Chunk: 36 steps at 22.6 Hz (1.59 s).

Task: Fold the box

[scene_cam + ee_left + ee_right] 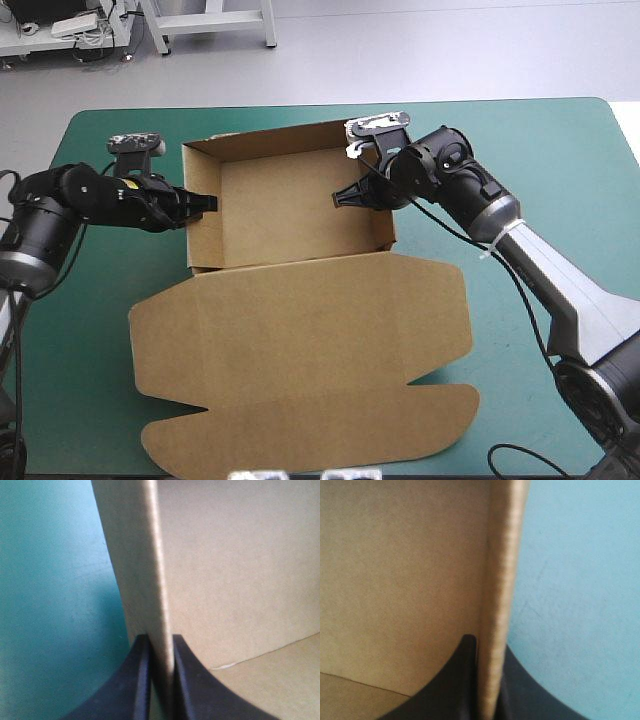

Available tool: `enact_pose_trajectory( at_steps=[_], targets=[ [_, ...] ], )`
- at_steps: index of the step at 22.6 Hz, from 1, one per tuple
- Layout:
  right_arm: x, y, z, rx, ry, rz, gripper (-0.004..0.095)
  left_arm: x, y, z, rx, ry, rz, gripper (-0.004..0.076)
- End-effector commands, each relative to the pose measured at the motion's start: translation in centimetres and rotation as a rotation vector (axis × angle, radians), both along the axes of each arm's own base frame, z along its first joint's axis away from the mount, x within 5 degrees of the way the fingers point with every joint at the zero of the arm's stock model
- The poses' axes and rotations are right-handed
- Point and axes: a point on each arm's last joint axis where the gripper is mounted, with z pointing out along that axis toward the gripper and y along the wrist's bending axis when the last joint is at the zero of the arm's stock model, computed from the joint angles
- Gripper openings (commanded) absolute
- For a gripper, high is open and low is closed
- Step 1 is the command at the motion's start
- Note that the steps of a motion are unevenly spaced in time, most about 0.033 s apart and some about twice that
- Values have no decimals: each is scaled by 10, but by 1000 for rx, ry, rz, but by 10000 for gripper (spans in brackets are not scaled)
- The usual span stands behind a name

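Observation:
The brown box [290, 215] is held up as an open tray over the middle of the teal-green table, its walls raised. Its lid [300, 350] lies flat toward the near edge. My left gripper [205, 203] pinches the tray's left wall, one black finger on each side of the board [160, 605]. Over on the tray's right side, my right gripper [345, 197] is shut on the right wall [502, 580], one finger inside the tray and one outside.
Bare teal-green cover [540, 150] lies to the right of the box and on its left [100, 270]. The table's far edge [330, 103] runs just behind the tray.

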Motion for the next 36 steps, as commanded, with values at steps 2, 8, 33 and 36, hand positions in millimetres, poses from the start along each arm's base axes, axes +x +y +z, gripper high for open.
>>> enact_pose_trajectory(
  at_steps=[2, 8, 33, 36],
  targets=[
    [-24, -2, 21, 52, 50, 13, -3, 6, -46, 0, -101, -14, -93, -9],
    [-33, 0, -19, 34, 235, 2, -3, 8, -78, -33, 8, 123, -186, -9],
    [-34, -8, -70, -46, 256, -47, 413, 12, -90, -69, 131, 296, -197, 347],
    [-33, -11, -70, -86, 247, -50, 443, 16, -91, -67, 119, 258, -187, 486]
  ],
)
